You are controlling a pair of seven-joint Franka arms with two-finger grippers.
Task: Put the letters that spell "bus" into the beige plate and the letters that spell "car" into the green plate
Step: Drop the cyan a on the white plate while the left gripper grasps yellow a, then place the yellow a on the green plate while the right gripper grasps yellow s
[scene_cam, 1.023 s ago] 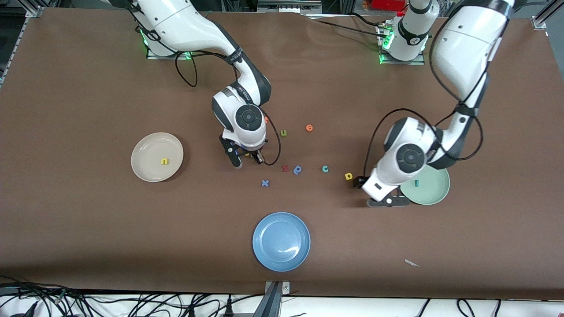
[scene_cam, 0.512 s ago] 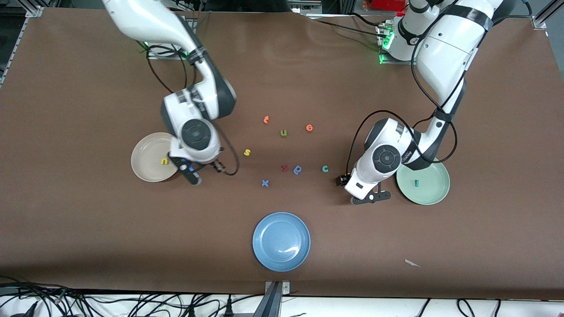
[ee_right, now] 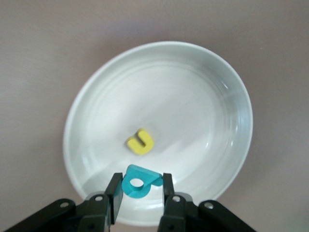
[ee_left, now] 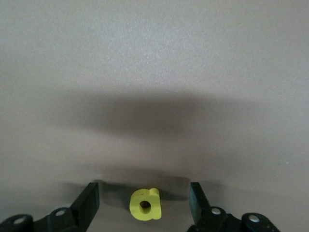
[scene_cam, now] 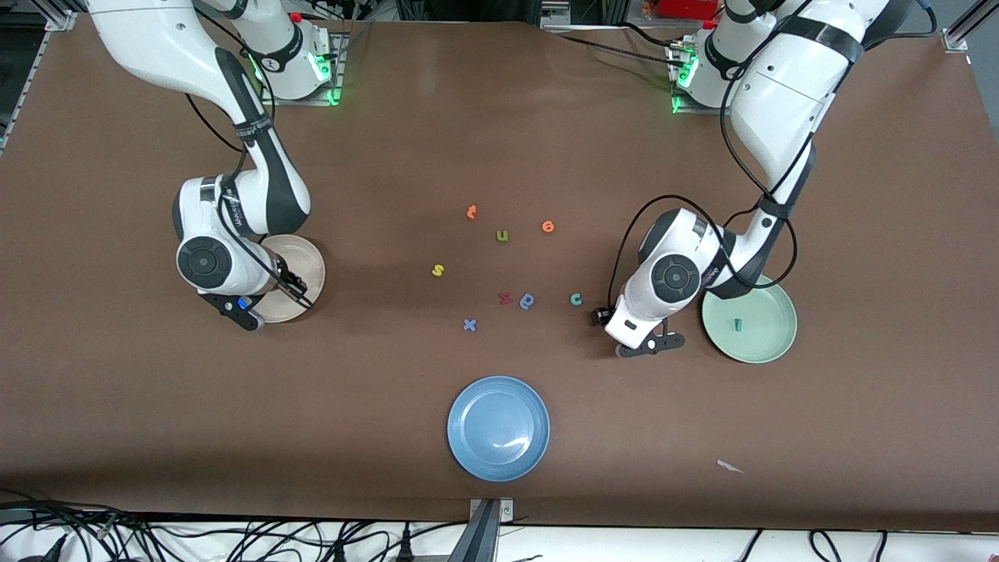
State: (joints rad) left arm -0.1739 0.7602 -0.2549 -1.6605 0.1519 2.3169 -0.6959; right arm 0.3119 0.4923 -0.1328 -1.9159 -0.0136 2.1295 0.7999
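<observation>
The brown desk (scene_cam: 156,406) has wide bare stretches along its camera-side edge and toward both ends; the loose letters cluster in the middle, well apart from all three plates.

The right claw (ee_right: 140,191) hangs over the beige plate (scene_cam: 308,257), which sits toward the right arm's end. The front view hides the plate's inside under the arm; the right wrist view shows a yellow "u" (ee_right: 140,141) lying in the plate and a teal "b" (ee_right: 139,181) pinched between the claw's fingers, over the plate's inner slope near the rim.

The left claw (ee_left: 145,205) is low over bare desk beside the green plate (scene_cam: 769,343), which holds a teal "r" (scene_cam: 736,324). Only the left wrist view shows its fingers spread, with a yellow "a" (ee_left: 145,205) lying on the desk between them, touching neither.

On the desk, the yellow "s" (scene_cam: 438,270) and teal "c" (scene_cam: 576,299) lie apart from both claws. An olive "u" (scene_cam: 503,236), two orange letters (scene_cam: 548,226), a dark red letter (scene_cam: 505,297) and two blue letters (scene_cam: 527,300) lie among them. The blue plate (scene_cam: 499,428) sits nearest the front camera.
</observation>
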